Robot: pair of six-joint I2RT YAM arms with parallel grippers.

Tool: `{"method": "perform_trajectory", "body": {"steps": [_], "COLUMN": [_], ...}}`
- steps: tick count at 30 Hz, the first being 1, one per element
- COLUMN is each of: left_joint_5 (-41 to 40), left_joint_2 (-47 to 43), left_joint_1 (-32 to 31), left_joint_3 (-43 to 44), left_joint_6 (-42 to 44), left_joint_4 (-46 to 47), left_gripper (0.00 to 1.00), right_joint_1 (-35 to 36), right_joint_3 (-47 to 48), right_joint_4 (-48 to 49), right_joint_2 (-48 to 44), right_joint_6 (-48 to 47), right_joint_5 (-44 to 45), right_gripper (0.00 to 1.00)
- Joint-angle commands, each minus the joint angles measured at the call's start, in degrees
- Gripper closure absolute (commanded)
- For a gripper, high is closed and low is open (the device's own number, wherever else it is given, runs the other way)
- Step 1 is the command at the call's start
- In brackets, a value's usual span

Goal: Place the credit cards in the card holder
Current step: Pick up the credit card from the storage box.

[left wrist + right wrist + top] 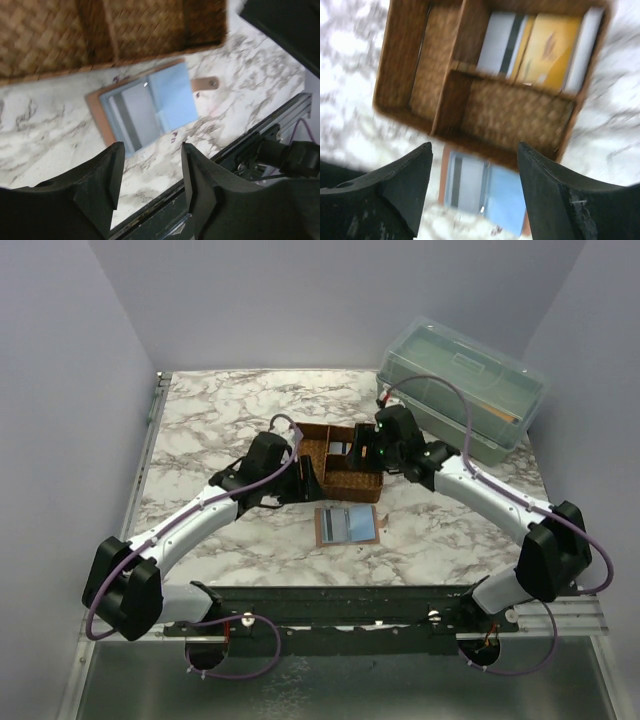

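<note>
credit cards (552,47) in tray (400,60): right wrist shows, left not | end effectors (151,155) (475,155) spread

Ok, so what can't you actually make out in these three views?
- How many credit cards lie in the woven tray: the right wrist view is motion-blurred and they overlap; in the top view the right arm partly covers them.
- Whether the card holder pockets hold a card: the left wrist view is soft, and it is too small in the top view.
- What is in the green box: its cloudy lid hides it in the top view.
</note>
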Motion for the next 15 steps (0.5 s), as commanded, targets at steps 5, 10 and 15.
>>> {"method": "perform_trajectory", "body": {"steps": [5, 10, 15], "left_joint_5": [1.8, 1.2, 0.4], "left_joint_2": [4.0, 6.5, 7.5], "left_joint_1": [0.5, 0.5, 0.6], "left_joint_3": [12.5, 14.7, 15.4], "left_joint_6": [10.7, 13.5, 15.0], "left_joint_4": [-4.4, -4.4, -4.4], "left_gripper": [0.41, 0.41, 0.40], "right_joint_1": [-4.2, -4.2, -4.2], "right_joint_3": [20.4, 31.4, 38.7], "right_joint_4": [-14.9, -19.9, -23.6], "right_joint_2": [16.5, 26.1, 33.1], "right_joint_6": [-5.6, -6.4, -6.2], "right_joint_5": [18.4, 23.9, 25.5], "right_gripper": [0.28, 0.34, 0.46]}}
